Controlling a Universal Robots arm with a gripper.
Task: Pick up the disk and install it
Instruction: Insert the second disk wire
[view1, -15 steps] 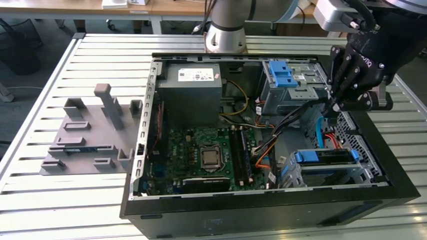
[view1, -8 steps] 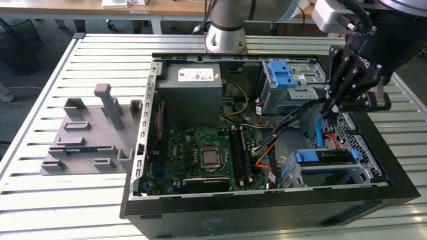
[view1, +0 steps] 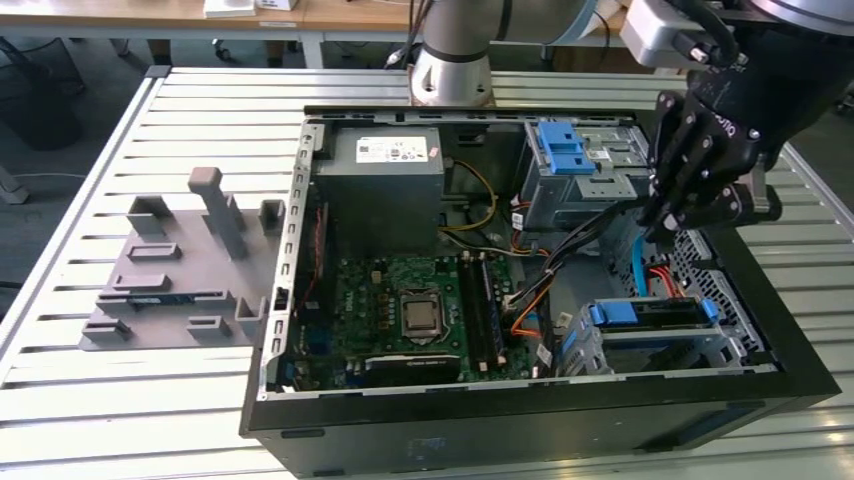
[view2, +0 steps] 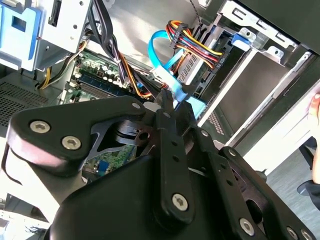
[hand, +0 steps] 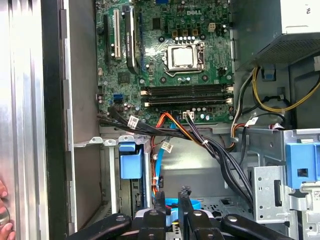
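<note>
The disk (view1: 650, 313), a flat drive in a blue plastic frame, lies seated in the drive cage at the corner of the open computer case (view1: 307, 250) on the exterior view's right, towards the front. In the first wrist view its blue frame end (hand: 130, 161) shows at the cage mouth. My gripper (view1: 663, 228) hangs inside the case just behind that cage, apart from the disk. Its fingers (hand: 160, 197) are drawn close together with nothing held. In the second wrist view the gripper (view2: 165, 97) points at a light blue cable (view2: 167, 55).
A grey power supply (view1: 387, 170), the green motherboard (view1: 414, 310) and a second drive cage with a blue latch (view1: 567, 150) fill the case. Bundled cables (view1: 587, 240) run beside the gripper. A grey fixture (view1: 174, 270) sits on the slatted table. A person's fingers (hand: 2, 220) show outside the case.
</note>
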